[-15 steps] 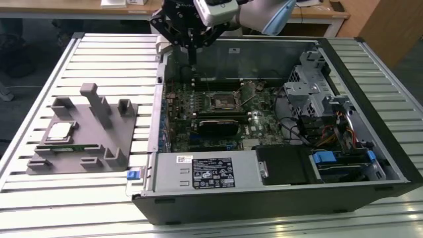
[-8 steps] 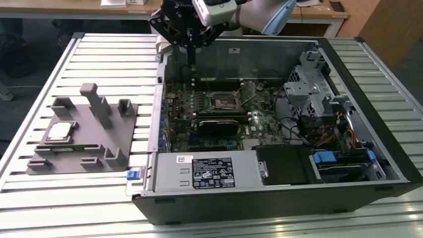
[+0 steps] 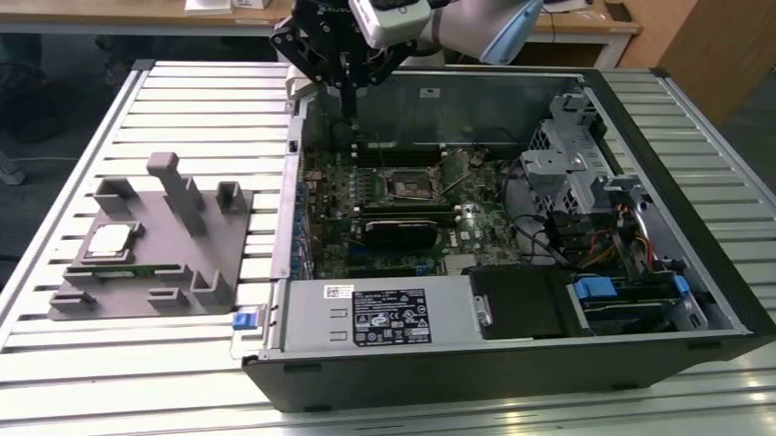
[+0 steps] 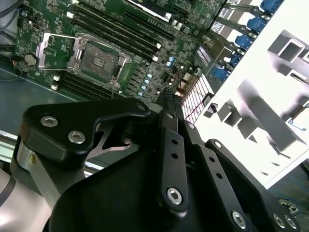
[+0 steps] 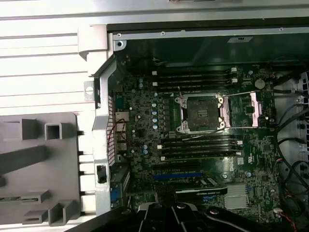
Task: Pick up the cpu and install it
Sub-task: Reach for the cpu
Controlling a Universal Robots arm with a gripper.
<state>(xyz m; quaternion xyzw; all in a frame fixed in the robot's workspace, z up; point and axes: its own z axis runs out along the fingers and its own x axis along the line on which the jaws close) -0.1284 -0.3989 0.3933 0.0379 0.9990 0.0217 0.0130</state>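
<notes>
The cpu lies flat on a grey fixture on the slatted table, well apart from the open case, on the exterior view's left of it. It is a small square chip with a shiny silver-grey top and a pale rim, and a thin green stick lies just beside it on the same fixture. The gripper hangs over the inside of the open case, fingers pressed together with nothing between them. Inside the case, on the green board, the black socket sits with its metal lid swung open.
</notes>
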